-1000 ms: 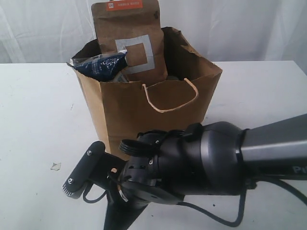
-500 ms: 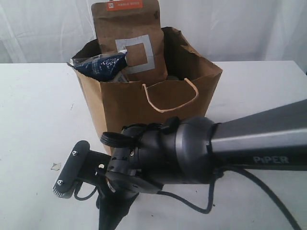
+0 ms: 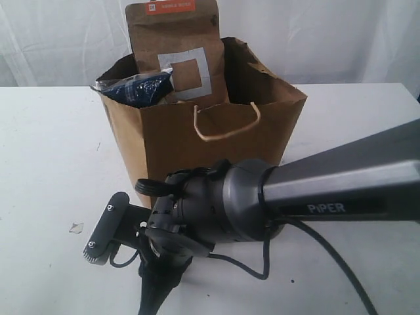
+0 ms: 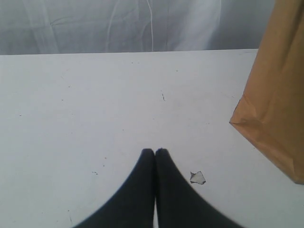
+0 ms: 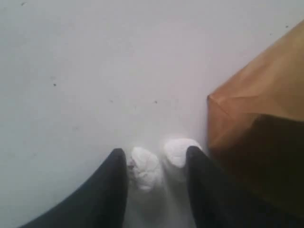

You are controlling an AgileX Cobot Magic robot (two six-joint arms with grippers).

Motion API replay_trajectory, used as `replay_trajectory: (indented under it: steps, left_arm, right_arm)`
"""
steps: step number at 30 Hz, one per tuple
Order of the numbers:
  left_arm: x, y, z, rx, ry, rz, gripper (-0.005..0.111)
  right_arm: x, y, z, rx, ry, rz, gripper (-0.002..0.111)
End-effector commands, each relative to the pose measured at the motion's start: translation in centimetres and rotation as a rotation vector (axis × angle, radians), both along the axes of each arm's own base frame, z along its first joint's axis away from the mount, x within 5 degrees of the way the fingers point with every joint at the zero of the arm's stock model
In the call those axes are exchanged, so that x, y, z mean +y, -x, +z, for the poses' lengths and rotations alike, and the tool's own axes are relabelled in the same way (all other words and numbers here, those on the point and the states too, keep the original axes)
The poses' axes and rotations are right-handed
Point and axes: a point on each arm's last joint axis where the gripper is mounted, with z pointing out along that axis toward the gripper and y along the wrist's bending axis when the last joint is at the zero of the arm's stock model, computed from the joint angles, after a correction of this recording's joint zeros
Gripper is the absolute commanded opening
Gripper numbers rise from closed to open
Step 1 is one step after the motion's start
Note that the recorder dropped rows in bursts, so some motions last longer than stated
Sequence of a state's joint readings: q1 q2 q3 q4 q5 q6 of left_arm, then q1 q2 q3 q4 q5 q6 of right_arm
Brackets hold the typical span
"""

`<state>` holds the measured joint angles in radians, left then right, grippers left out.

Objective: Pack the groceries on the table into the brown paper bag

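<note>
The brown paper bag stands upright on the white table. A brown pouch with an orange top and a dark noodle packet stick out of its rim. My right arm fills the foreground in front of the bag. My right gripper hangs open just over the table, beside the bag's lower corner, with two blurred white lumps between its fingertips. My left gripper is shut and empty, well above the table, left of the bag.
A small white crumb lies on the table beyond the left gripper's tips, also visible as a crumb left of the bag. A white curtain hangs behind the table.
My right arm has swung left and lower in front of the bag. The bag's cord handle has shifted slightly up and left. The left gripper has stayed shut.
</note>
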<state>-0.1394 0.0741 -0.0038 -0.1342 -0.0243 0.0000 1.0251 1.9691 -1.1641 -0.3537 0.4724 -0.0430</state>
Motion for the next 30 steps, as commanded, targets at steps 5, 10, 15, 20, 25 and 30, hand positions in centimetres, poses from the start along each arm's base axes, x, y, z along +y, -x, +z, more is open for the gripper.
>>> replay_trajectory:
  steps: [5,10,15,20,25,30]
  left_arm:
    - [0.0,0.0,-0.1,0.0,-0.001,0.002,0.0]
    - [0.0,0.0,-0.1,0.0,-0.001,0.002,0.0]
    - [0.0,0.0,-0.1,0.0,-0.001,0.002,0.0]
    - [0.0,0.0,-0.1,0.0,-0.001,0.002,0.0]
    - [0.0,0.0,-0.1,0.0,-0.001,0.002,0.0]
    - [0.0,0.0,-0.1,0.0,-0.001,0.002,0.0]
  right_arm:
    - [-0.3,0.3,-0.1,0.077,-0.004,-0.086,0.0]
    - [0.5,1.9,2.0,0.057,-0.058,-0.053,0.0]
    - [1.7,4.5,3.8,0.049,-0.106,0.012,0.0]
    - [2.2,5.9,4.9,0.053,-0.143,0.038,0.0]
    - [2.0,6.1,6.9,0.044,-0.212,0.015,0.0]
    - [1.4,7.1,10.9,0.001,-0.338,0.045,0.0]
